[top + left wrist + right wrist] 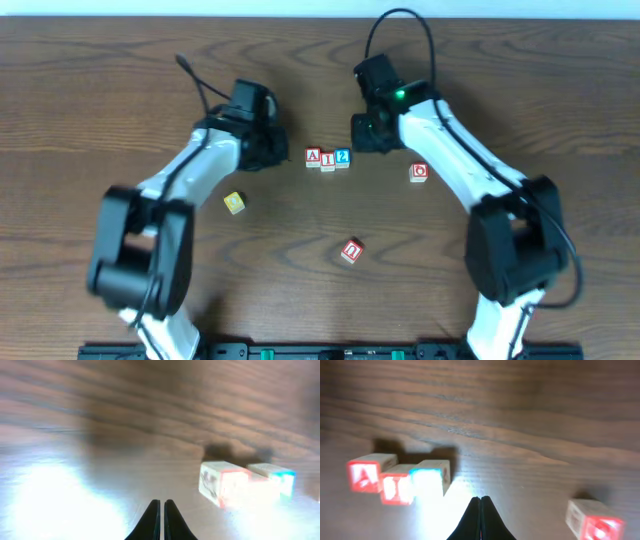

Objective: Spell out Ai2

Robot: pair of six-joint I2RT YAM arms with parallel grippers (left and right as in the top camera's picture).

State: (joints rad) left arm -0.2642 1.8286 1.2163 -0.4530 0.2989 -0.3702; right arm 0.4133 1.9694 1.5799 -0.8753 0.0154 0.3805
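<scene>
- Lying in a tight row on the wooden surface (pixel 120 80), a little nearer its far edge than the middle, are the A cube (pixel 313 157), the I cube (pixel 327 160) and the 2 cube (pixel 342 157). They sit side by side, touching or nearly touching, in that order from the left edge toward the right.
- The left fingers (pixel 152 520) are pressed together with nothing between them. They are low over bare wood just beside the A end of the row, and apart from it.
- The left wrist view is blurred. The row sits ahead and to the right of the fingertips, red-edged cube nearest and blue-edged cube farthest.
- The right fingers (pixel 472 520) are also pressed together and hold nothing. They are near the 2 end of the row without touching it.
- In the right wrist view, the blue-edged cube is just ahead and left of the tips, and the two red ones are beyond it.
- The O cube (pixel 419 172) lies apart from the row, toward the right edge.
- The U cube (pixel 351 251) lies toward the near edge.
- A yellow cube (pixel 234 203) lies on the left side.
</scene>
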